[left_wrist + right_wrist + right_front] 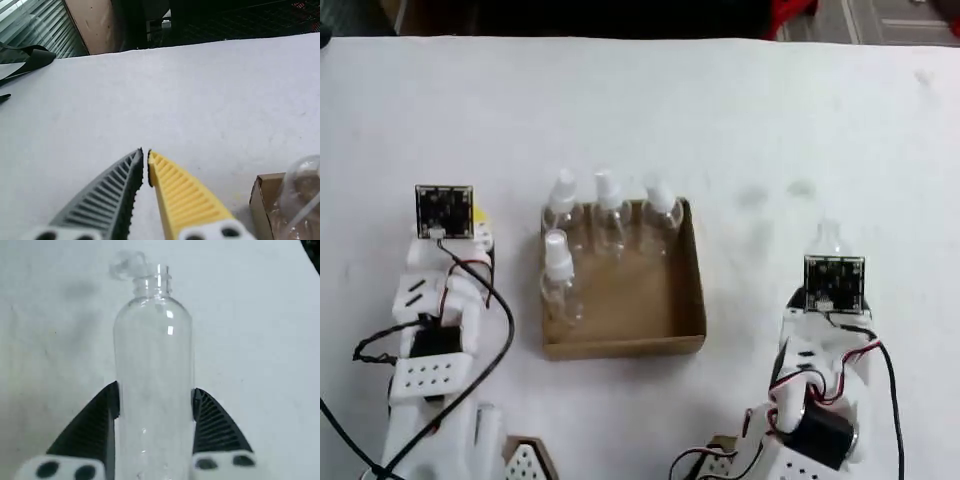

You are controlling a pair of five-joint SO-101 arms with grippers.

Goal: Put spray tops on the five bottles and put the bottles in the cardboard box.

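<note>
A shallow cardboard box point(685, 300) sits mid-table. Inside it stand several clear bottles with white spray tops, three along the far wall point(608, 215) and one at the near left point(558, 275). My right gripper point(155, 400) is shut on a clear bottle point(152, 350) whose threaded neck carries no top. That bottle point(828, 240) points away from the arm, to the right of the box. My left gripper point(145, 154) is shut with nothing in it, its grey and yellow fingers point(180, 192) just above bare table left of the box point(267, 197).
White table surface point(750, 120) stretches beyond the box to a dark far edge. Both arm bases and their cables point(470, 300) take up the near corners. A bottle in the box point(305, 185) shows beside the left gripper.
</note>
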